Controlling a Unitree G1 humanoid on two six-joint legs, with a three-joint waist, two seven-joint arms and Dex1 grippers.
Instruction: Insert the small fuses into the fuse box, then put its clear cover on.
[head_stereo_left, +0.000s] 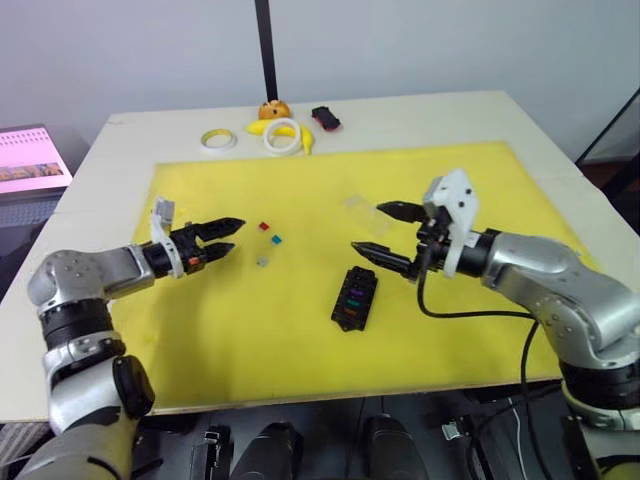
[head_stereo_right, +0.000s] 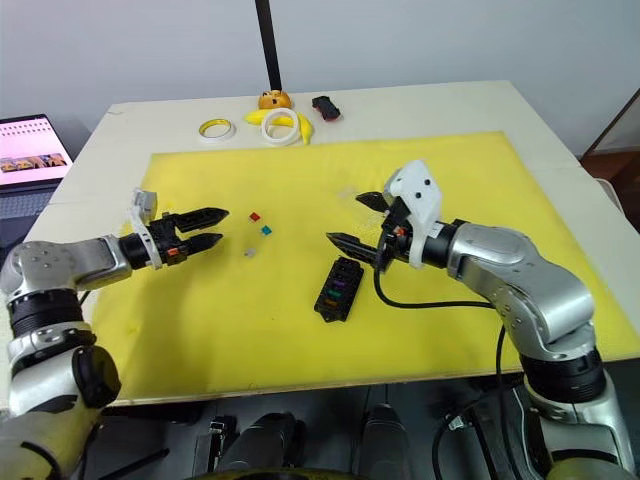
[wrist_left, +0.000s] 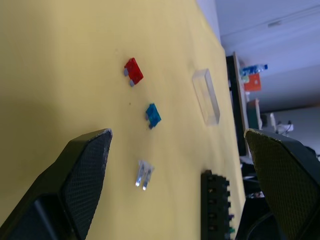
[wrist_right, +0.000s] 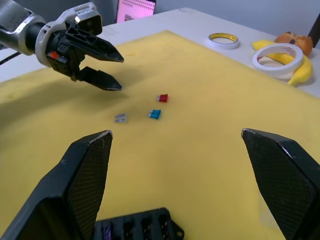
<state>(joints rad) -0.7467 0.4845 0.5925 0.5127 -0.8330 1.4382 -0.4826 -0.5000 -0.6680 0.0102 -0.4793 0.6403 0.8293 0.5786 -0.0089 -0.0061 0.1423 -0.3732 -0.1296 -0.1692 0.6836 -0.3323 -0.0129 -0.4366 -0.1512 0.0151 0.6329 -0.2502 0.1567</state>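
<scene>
Left gripper (head_stereo_left: 226, 238) hovering over the yellow mat (head_stereo_left: 240, 340), jaws apart, holding nothing. Red fuse (head_stereo_left: 264, 227), teal fuse (head_stereo_left: 277, 240) and grey fuse (head_stereo_left: 262, 262) lying loose just beyond it. Right gripper (head_stereo_left: 382, 232) hanging wide open, empty, above the fuse box (head_stereo_left: 354, 298) mid-worktop. Clear cover (wrist_left: 206, 96) lying nearer the far edge.

Three loose fuses (head_stereo_left: 268, 243) left of fuse box (head_stereo_left: 354, 298), clear cover (head_stereo_left: 359, 207) behind.
</scene>
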